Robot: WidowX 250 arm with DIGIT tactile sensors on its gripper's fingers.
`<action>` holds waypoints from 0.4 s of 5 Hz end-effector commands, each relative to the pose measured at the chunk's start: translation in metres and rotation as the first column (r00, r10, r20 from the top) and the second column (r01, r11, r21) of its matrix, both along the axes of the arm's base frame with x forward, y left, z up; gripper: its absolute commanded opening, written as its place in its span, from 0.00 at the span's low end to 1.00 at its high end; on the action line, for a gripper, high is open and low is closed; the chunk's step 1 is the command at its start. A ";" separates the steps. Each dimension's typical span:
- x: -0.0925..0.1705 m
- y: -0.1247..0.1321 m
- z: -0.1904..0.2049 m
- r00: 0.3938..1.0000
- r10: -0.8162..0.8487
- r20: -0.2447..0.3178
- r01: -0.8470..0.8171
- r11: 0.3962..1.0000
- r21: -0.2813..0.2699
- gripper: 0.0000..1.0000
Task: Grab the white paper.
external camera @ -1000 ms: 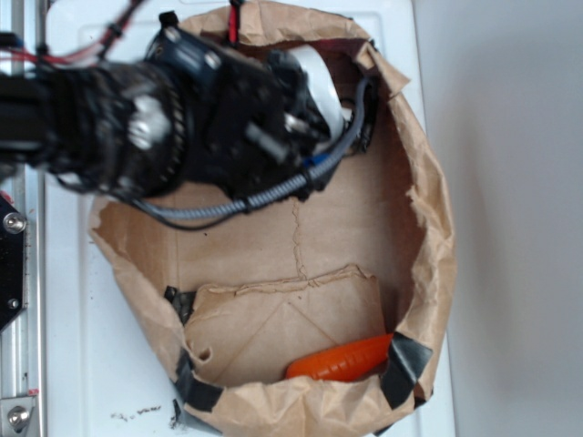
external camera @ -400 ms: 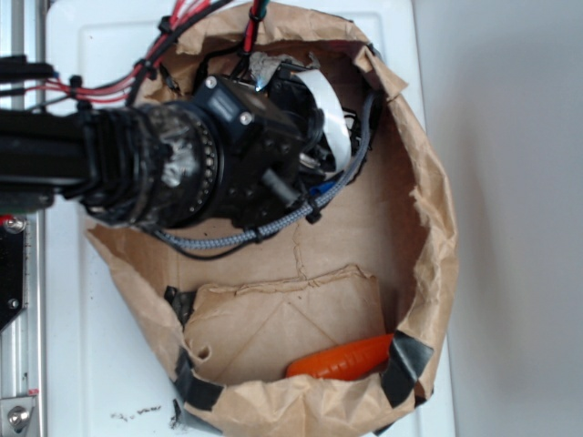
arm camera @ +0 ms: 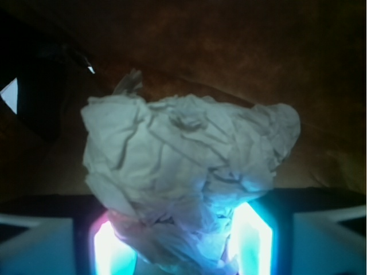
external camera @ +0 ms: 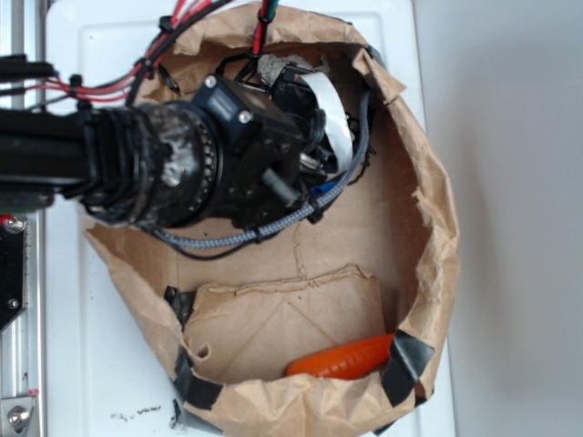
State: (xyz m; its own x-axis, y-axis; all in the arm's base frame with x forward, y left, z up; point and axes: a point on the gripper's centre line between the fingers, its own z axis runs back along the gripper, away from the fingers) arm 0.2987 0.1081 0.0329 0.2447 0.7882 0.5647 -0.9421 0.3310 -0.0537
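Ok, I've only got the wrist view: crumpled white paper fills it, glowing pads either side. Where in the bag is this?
Observer: In the exterior view the gripper is at the far end of the brown paper bag, by its top rim.
Operator: Can you see the paper from there?
Observer: Only a small grey-white scrap of the white paper above the arm; the wrist view shows it sitting between the fingers.
Operator: Anything else in the bag?
Observer: An orange carrot-like object lies at the opposite end, well apart from the gripper.
Operator: Is the grip closed?
Observer: Yes, the wrist view shows the fingers closed on the paper.
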 end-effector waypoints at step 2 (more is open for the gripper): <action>-0.025 0.020 0.084 0.990 -0.129 0.054 0.137 0.976 -0.167 0.00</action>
